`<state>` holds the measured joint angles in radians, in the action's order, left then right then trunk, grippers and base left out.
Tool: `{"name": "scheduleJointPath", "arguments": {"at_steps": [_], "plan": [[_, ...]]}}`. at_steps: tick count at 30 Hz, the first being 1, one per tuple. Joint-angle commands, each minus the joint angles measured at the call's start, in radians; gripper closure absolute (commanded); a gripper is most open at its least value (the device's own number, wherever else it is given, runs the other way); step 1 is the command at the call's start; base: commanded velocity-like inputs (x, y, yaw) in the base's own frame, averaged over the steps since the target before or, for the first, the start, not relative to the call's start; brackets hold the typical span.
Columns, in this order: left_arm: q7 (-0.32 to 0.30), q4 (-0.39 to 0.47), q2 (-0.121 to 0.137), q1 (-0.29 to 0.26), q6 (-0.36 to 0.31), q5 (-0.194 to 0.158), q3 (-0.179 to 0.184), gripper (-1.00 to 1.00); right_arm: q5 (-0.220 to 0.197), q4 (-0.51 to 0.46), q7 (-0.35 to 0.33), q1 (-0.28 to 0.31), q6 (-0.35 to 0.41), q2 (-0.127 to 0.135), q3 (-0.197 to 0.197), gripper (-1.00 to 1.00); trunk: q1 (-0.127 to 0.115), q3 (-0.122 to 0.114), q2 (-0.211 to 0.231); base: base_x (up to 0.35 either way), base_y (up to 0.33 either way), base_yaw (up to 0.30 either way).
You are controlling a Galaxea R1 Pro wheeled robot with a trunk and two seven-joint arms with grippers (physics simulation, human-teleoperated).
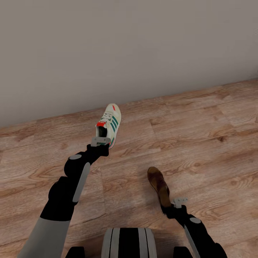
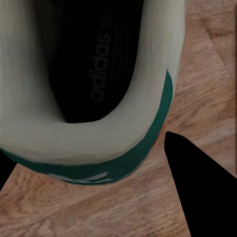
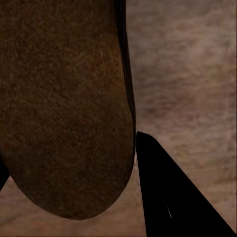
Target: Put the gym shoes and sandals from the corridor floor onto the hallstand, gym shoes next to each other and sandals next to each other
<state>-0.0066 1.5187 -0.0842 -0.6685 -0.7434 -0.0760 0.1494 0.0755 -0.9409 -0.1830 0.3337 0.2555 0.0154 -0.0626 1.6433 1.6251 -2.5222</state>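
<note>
Left claw (image 1: 101,141) grips sneaker (image 1: 109,123); right claw (image 1: 175,203), sandal (image 1: 158,185).

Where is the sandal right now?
In the head view the sandal is low and right of centre, at the right gripper, over the floor.

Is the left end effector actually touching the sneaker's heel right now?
Touching. In the left wrist view, the sneaker heel collar sits between the fingers, one dark finger pressed against its green trim. The head view shows the left end effector at the heel.

My left hand (image 1: 101,140) reaches well forward, clamped shut; my right hand (image 1: 178,203) sits low and close, also clamped.
</note>
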Motion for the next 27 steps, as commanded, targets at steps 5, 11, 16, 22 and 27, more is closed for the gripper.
{"name": "scheduleJointPath", "arguments": {"at_steps": [5, 11, 16, 22, 27], "plan": [[0.003, -0.007, 0.000, 0.007, -0.005, -0.009, -0.002, 1.00, 0.003, -0.108, -0.006, -0.002, 0.007, -0.005, -0.109, 1.00, -0.002, -0.019, 0.001, 0.000, 0.000, 0.000], [0.000, -0.063, -0.001, 0.008, -0.001, -0.010, -0.002, 1.00, 0.005, -0.129, -0.006, -0.005, 0.006, -0.006, -0.120, 1.00, -0.005, -0.049, 0.002, 0.000, 0.000, 0.000], [-0.001, -0.071, -0.002, 0.008, 0.001, -0.010, -0.002, 1.00, 0.006, -0.131, -0.006, -0.005, 0.006, -0.006, -0.121, 1.00, -0.007, -0.072, 0.003, 0.000, 0.000, 0.000], [0.000, -0.072, -0.002, 0.007, 0.000, -0.010, -0.002, 1.00, 0.006, -0.133, -0.007, -0.005, 0.006, -0.002, -0.125, 1.00, -0.007, -0.074, 0.003, 0.000, 0.000, 0.000], [0.000, -0.077, 0.000, 0.007, 0.000, -0.010, -0.003, 1.00, 0.005, -0.135, -0.007, -0.006, 0.005, 0.002, -0.131, 1.00, -0.007, -0.075, 0.003, 0.000, 0.000, 0.000]]}}
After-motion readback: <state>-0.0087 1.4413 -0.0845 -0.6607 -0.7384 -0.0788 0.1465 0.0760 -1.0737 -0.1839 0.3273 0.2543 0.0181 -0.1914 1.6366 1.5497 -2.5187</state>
